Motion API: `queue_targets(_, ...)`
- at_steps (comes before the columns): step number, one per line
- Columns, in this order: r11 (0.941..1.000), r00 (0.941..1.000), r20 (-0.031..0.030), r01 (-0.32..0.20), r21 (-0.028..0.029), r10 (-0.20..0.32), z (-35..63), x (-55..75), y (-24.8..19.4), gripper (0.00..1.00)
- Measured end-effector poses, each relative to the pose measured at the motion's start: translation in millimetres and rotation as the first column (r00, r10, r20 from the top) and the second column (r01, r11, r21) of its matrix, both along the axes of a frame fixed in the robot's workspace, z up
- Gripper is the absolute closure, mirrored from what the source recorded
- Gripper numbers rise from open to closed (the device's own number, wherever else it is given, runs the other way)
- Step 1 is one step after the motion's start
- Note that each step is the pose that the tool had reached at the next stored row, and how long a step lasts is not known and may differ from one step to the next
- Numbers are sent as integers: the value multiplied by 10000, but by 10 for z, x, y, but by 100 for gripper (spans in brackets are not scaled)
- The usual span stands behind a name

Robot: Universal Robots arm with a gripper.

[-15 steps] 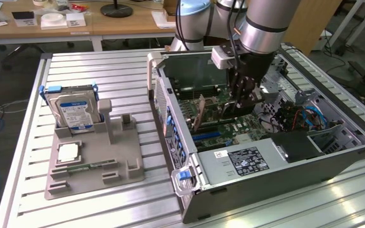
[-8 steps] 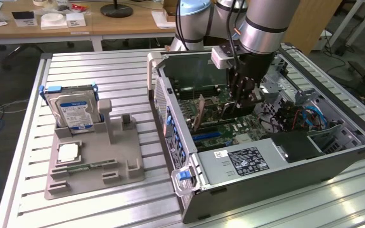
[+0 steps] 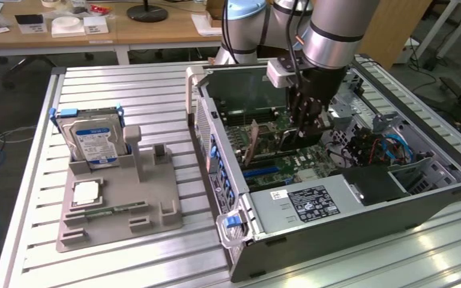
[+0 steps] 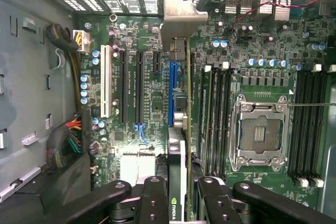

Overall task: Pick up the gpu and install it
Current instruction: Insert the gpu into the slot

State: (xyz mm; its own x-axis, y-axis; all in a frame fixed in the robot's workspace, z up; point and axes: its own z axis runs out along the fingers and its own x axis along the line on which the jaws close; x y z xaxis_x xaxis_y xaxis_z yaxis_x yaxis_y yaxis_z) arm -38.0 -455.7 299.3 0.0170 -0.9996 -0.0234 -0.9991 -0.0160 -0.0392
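- My pincer (image 4: 181,200) is the nearest thing: its black fingers (image 4: 155,203) are pressed in from both sides and pinch the gpu (image 4: 177,156) between them.
- I hold the gpu edge-on, its long edge running away from me across the motherboard (image 4: 152,103).
- Its silver end bracket (image 4: 181,17) is at the far end, against the slotted rear wall of the case.
- The card runs along the blue slot (image 4: 172,90). I cannot tell whether its edge is seated in that slot or still above it.
- Beyond the card, on one side, are two black slots and a white slot (image 4: 105,80), then a bundle of coloured cables (image 4: 68,140).
- On the other side are black memory slots (image 4: 215,119) and the CPU socket (image 4: 260,129) in its metal frame.
- In the exterior view my pincer (image 3: 304,135) reaches straight down into the open computer case (image 3: 359,222), which lies on its side. The gpu (image 3: 283,141) stands upright on edge inside it.
- Blue cables (image 3: 391,147) curl in the case towards the exterior view's right.
- A labelled power supply (image 3: 311,201) sits at the case's near end.
- Well apart from the case, towards the exterior view's left, a grey tray (image 3: 134,222) lies on the slatted metal table (image 3: 134,90).
- A hard drive (image 3: 94,141) stands upright at the back of the tray, and a square chip (image 3: 86,192) lies flat in front of it.
- Farthest off are wooden desks (image 3: 158,33) with small boxes on them.
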Motion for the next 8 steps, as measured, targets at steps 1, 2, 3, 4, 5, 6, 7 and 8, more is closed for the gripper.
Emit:
queue_targets(1, 10000, 10000, 0, 0, -1, 0, -2, 0, 0, 73)
queue_targets(2, 10000, 10000, 0, 0, 0, 0, -10, 0, 0, 73)
queue_targets(3, 10000, 10000, 0, -1, 0, 1, -23, 0, -1, 73)
queue_targets(4, 10000, 10000, 0, -1, -1, 1, -38, 1, -1, 73)
queue_targets(5, 10000, 10000, 0, -1, -1, 1, -52, 1, -1, 73)
queue_targets(6, 10000, 10000, 0, -1, -1, 1, -66, 1, -1, 73)
queue_targets(7, 10000, 10000, 0, -2, 0, 2, -80, 1, -1, 73)
queue_targets(8, 10000, 10000, 0, -2, 0, 2, -94, 0, 0, 73)
